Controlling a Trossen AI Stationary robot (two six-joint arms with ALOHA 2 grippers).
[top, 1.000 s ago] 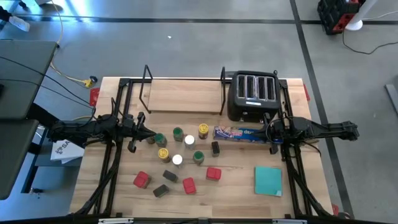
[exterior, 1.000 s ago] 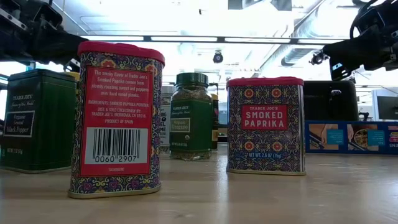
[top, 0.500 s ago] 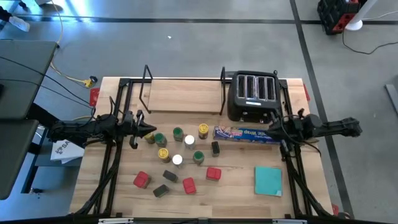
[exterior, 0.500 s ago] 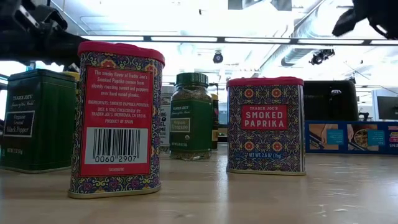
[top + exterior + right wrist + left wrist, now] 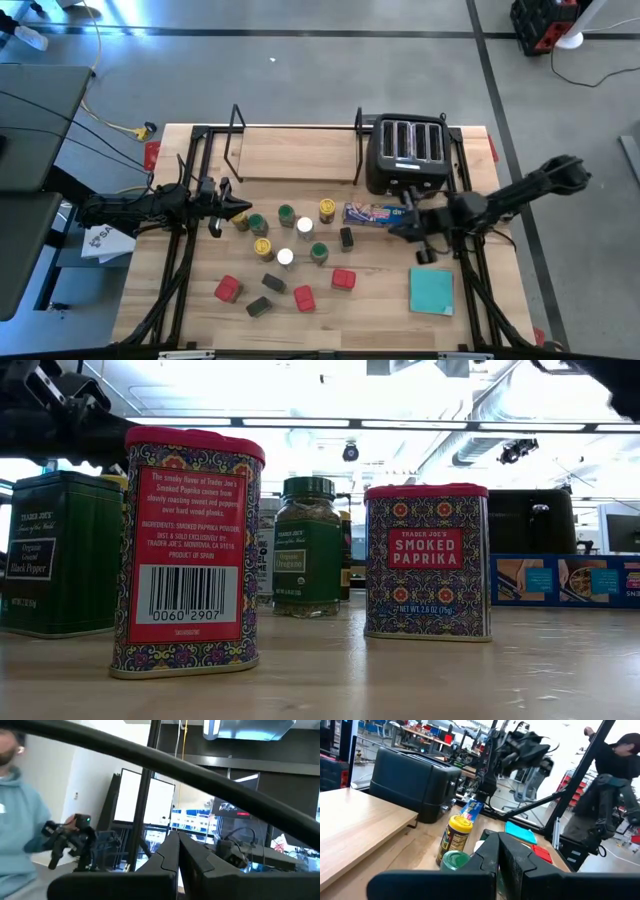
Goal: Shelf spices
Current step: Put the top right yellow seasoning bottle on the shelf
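The spices stand loose on the table's middle: round jars with green (image 5: 286,213), yellow (image 5: 327,209) and white (image 5: 305,227) lids, red tins (image 5: 343,279) and dark tins (image 5: 274,283). In the low view two red paprika tins (image 5: 427,560), a green jar (image 5: 307,546) and a dark pepper tin (image 5: 60,552) stand upright. The shelf (image 5: 295,152), a light-wood plank with black wire uprights, sits at the far edge. My left gripper (image 5: 247,209) is shut, level, just left of the jars, and touches nothing. My right gripper (image 5: 393,228) is shut, raised over the blue box and tipped upward.
A black toaster (image 5: 410,150) stands right of the shelf. A long blue box (image 5: 380,213) lies in front of it. A flat teal square (image 5: 432,290) lies near the right front. A person (image 5: 22,820) stands in the room beyond the table.
My right gripper has risen from beside the toaster and swung toward the table's left, over the blue box, with its fingers tipping upward and staying shut. My left gripper has rolled a little in place. No spice has moved.
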